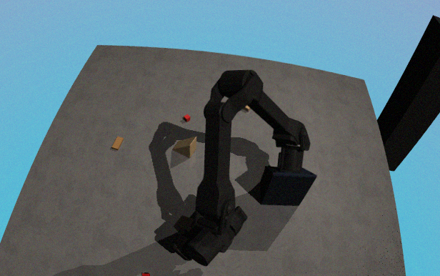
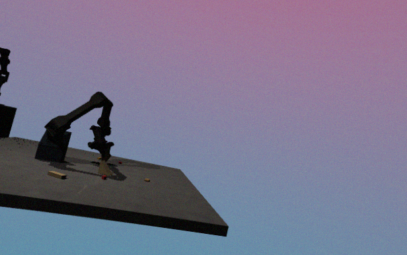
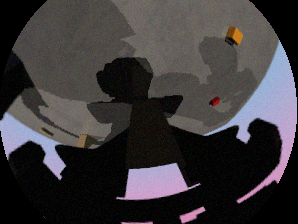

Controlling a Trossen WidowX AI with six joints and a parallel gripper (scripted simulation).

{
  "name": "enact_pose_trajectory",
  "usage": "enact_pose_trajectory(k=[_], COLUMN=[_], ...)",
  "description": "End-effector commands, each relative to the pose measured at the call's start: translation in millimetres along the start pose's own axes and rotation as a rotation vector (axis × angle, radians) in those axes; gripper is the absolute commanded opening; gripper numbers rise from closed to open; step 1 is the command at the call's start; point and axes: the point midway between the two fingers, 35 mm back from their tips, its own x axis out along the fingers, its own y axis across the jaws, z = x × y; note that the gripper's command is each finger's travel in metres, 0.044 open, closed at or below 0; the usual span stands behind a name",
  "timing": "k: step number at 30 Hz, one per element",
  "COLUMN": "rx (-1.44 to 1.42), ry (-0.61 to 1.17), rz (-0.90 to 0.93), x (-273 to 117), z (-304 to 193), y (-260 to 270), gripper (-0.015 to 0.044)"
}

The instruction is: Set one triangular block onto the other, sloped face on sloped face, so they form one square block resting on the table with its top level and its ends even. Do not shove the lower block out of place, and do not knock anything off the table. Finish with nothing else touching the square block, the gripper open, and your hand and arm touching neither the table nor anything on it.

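Note:
One triangular block (image 1: 186,147) (image 2: 105,169), tan, rests on the table, its slanted faces showing. The other triangular block (image 3: 151,140) is dark in shade between my fingers in the wrist view; in the top view the arm and hand hide it. My gripper (image 2: 106,158) (image 3: 148,127) is shut on that block. In the exterior view it points down and appears just above the resting block; how far apart they are in depth, and whether the held block clears the table, I cannot tell. The held block's slope direction is unclear.
A red cube (image 1: 186,118) (image 2: 104,177) lies near the resting block. A small tan piece (image 1: 117,143) (image 2: 147,180) and a longer tan bar (image 1: 247,108) (image 2: 57,174) lie farther off. The wrist view shows an orange block (image 3: 234,35) and a red piece (image 3: 215,101).

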Motion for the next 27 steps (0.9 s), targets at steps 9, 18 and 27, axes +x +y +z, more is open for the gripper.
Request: enact_pose_trajectory(k=[9, 18, 27], rx=[-0.005, -0.005, -0.005], ry=[0.182, 0.182, 0.182], rz=[0.004, 0.004, 0.004], x=[-4.9, -4.9, -4.9], z=[14.6, 14.6, 14.6], y=[3.3, 3.3, 3.3], gripper=[0.0053, 0.0289, 0.0440])
